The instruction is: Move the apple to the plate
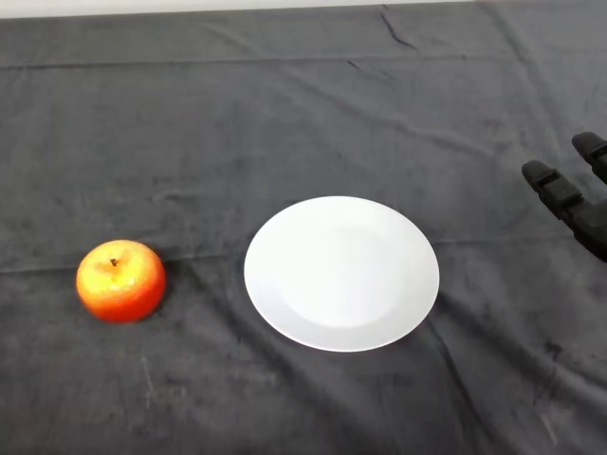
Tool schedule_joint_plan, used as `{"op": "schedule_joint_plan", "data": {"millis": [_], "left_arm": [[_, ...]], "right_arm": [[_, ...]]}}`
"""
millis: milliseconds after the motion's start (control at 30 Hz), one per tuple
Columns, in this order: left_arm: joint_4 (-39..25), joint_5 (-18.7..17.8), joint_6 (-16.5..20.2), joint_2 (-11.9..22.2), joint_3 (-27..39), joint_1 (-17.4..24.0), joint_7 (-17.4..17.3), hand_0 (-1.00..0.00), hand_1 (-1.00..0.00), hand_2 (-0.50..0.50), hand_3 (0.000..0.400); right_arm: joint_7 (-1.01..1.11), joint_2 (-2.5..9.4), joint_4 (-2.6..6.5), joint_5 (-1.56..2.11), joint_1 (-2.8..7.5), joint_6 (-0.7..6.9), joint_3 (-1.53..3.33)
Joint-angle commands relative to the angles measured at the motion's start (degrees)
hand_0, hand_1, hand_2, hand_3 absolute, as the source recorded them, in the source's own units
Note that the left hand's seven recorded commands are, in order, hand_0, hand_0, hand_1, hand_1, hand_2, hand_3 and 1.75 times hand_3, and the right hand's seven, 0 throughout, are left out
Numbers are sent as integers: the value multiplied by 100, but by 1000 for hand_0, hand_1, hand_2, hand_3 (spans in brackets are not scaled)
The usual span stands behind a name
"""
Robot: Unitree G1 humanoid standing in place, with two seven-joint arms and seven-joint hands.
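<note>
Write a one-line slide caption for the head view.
Apple on dark cloth, left of an empty white plate; black hand, fingers straight, at the right edge.

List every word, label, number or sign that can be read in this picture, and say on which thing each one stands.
There is none to read.
The apple shows only its red and yellow skin and stem, with no sticker.
The plate is plain white, with no mark.
The cloth is dark and plain.
The robot hand at the right edge is black, with no lettering visible.
</note>
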Motion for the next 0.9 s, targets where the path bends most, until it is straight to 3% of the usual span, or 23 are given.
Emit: {"op": "schedule_joint_plan", "data": {"millis": [33,600,900], "left_arm": [[265,140,-142,382,-145,-397,-69,0,0,0,0],[374,429,-223,366,-530,-754,-415,0,0,0,0],[433,636,-69,292,-811,-1033,-590,0,0,0,0]], "right_arm": [[67,-158,-107,-42,-161,1,-131],[69,-159,-103,-44,-162,1,-132],[70,-160,-102,-45,-163,1,-133]]}}
